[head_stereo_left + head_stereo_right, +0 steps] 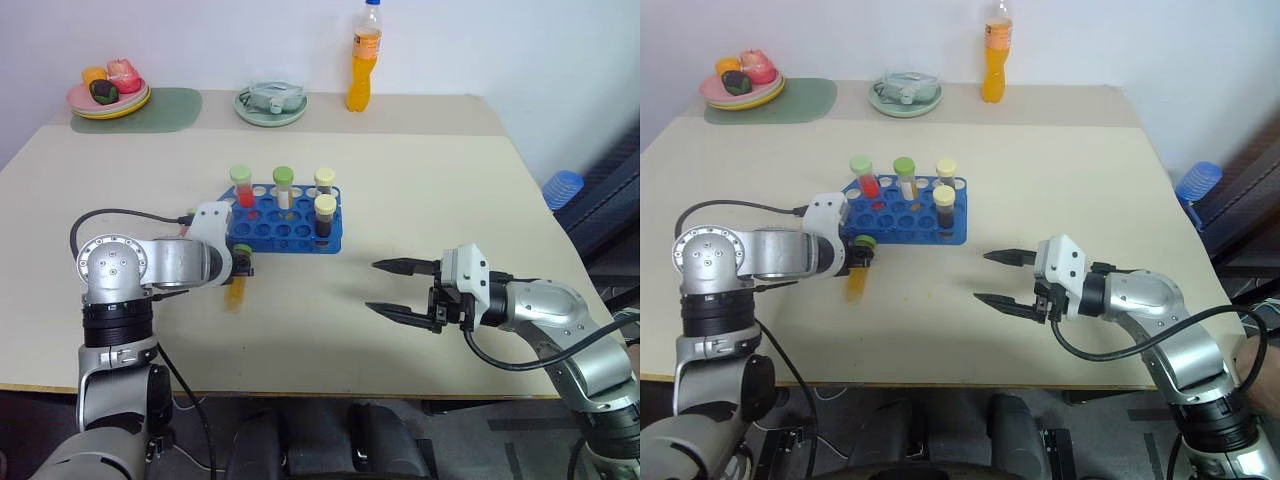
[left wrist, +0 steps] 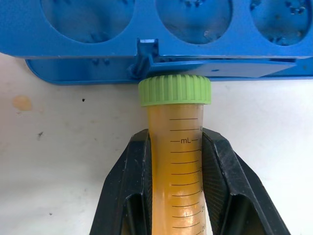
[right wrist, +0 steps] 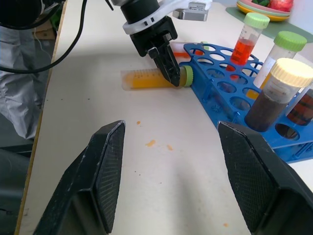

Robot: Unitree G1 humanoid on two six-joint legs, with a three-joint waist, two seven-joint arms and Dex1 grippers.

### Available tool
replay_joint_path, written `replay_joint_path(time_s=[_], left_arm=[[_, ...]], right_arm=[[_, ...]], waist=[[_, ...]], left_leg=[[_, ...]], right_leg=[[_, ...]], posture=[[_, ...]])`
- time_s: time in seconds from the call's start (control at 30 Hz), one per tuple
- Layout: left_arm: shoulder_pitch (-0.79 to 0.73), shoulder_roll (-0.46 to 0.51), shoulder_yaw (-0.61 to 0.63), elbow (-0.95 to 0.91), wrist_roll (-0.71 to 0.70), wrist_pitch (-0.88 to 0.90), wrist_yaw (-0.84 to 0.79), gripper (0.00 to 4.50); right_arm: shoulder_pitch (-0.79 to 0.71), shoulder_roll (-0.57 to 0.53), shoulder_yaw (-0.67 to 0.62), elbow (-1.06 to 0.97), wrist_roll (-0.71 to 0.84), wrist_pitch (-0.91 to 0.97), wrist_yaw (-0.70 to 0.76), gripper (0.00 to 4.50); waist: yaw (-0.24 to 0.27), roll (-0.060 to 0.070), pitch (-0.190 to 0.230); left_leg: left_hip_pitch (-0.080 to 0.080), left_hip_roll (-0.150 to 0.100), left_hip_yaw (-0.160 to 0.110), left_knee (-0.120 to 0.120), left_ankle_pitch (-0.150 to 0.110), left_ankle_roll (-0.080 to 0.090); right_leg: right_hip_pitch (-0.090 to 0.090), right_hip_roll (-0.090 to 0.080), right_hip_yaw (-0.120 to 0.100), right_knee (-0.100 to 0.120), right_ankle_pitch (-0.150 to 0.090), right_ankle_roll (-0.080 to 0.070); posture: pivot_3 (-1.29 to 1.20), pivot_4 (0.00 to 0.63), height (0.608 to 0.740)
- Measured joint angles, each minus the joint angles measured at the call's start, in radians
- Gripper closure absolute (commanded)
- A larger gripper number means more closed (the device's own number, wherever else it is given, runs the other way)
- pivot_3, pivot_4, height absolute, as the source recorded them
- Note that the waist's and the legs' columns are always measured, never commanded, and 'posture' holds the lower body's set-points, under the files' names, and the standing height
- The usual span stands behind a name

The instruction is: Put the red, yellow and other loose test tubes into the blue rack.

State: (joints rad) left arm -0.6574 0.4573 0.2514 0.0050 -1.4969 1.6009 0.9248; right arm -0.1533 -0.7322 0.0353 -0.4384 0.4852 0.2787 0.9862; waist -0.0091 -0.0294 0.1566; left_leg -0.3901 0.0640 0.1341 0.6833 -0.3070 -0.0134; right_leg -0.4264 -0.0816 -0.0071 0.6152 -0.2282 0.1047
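An orange-yellow test tube (image 2: 176, 161) with a green cap lies flat on the table, its cap almost against the near edge of the blue rack (image 1: 290, 232). My left gripper (image 1: 240, 268) is shut on this tube just behind the cap; the grip is also seen in the right wrist view, where the tube (image 3: 146, 78) lies beside the rack (image 3: 220, 83). Several capped tubes stand upright in the rack, among them a red one (image 1: 243, 188) and a dark brown one (image 1: 324, 216). My right gripper (image 1: 388, 288) hovers open over the table to the right of the rack, holding nothing.
At the table's far edge stand a tall orange drink bottle (image 1: 364, 58), a pale green dish (image 1: 270, 103) and a plate of fruit (image 1: 108, 92) on a green mat. Small orange drips (image 3: 150, 143) mark the table. A blue object (image 1: 562, 188) sits beyond the right edge.
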Motion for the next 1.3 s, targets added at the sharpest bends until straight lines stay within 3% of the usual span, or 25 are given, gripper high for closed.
replay_joint_path(time_s=[0.17, 0.3, 0.4, 0.47, 0.6, 0.73, 0.93, 1.3], left_arm=[[0.098, 0.146, -0.021, -0.104, -0.138, -0.055, -0.032, 3.75], [0.212, 0.322, 0.005, -0.285, -0.187, -0.127, -0.171, 3.75], [0.275, 0.370, 0.045, -0.446, -0.074, -0.223, -0.367, 3.75], [0.320, 0.367, 0.037, -0.552, 0.093, -0.382, -0.562, 3.75], [0.370, 0.290, -0.029, -0.622, 0.493, -0.807, -0.874, 3.75], [0.370, 0.223, -0.165, -0.526, 0.784, -1.054, -1.016, 3.75], [0.341, 0.025, -0.240, -0.272, 0.957, -1.381, -1.254, 3.75], [0.213, -0.177, -0.257, 0.165, 1.125, -1.836, -1.499, 3.75]], right_arm=[[-0.039, 0.014, 0.016, 0.021, -0.010, -0.004, 0.013, 1.41], [-0.063, 0.026, 0.027, 0.051, -0.011, -0.018, 0.034, 1.41], [-0.077, 0.032, 0.031, 0.074, -0.012, -0.026, 0.045, 1.41], [-0.091, 0.037, 0.034, 0.083, -0.013, -0.031, 0.051, 1.41], [-0.093, 0.039, 0.035, 0.095, -0.030, -0.036, 0.053, 1.41], [-0.088, 0.042, 0.033, 0.097, -0.034, -0.040, 0.055, 1.41], [-0.043, 0.041, 0.016, 0.091, -0.044, -0.039, 0.029, 1.41], [0.040, 0.053, -0.053, 0.027, -0.050, -0.021, -0.106, 1.41]], waist=[[-0.001, 0.000, 0.000], [-0.001, 0.000, 0.000], [0.005, 0.001, 0.001], [0.007, 0.001, 0.001], [0.013, 0.002, 0.000], [0.016, 0.002, 0.000], [0.022, 0.001, 0.000], [0.020, 0.001, 0.000]], left_leg=[[0.000, 0.000, -0.001, 0.000, 0.000, 0.000], [0.000, 0.000, 0.000, 0.000, 0.000, -0.001], [0.000, -0.001, 0.000, 0.000, 0.000, 0.000], [-0.001, -0.001, 0.001, -0.001, 0.000, -0.001], [-0.001, -0.001, 0.002, -0.001, 0.000, -0.001], [-0.001, -0.001, 0.002, -0.001, 0.000, 0.000], [-0.002, -0.001, 0.002, 0.000, -0.001, 0.002], [-0.002, -0.001, 0.001, 0.000, -0.002, 0.003]], right_leg=[[0.000, 0.000, 0.000, 0.000, 0.000, 0.000], [-0.001, 0.000, 0.000, 0.000, -0.002, -0.003], [0.000, -0.001, 0.000, -0.001, -0.002, -0.003], [0.000, 0.000, 0.000, -0.002, -0.002, -0.004], [-0.001, 0.000, 0.000, -0.002, -0.002, -0.004], [-0.001, 0.000, 0.000, -0.003, -0.002, -0.003], [-0.001, 0.000, 0.000, -0.003, -0.001, -0.003], [-0.001, 0.000, 0.000, -0.003, 0.000, 0.000]], posture=[[0.00, 0.150, 0.740], [0.00, 0.150, 0.740], [0.00, 0.150, 0.740], [0.00, 0.150, 0.740], [0.00, 0.150, 0.740], [0.00, 0.150, 0.740], [0.00, 0.150, 0.740], [0.00, 0.150, 0.740]])
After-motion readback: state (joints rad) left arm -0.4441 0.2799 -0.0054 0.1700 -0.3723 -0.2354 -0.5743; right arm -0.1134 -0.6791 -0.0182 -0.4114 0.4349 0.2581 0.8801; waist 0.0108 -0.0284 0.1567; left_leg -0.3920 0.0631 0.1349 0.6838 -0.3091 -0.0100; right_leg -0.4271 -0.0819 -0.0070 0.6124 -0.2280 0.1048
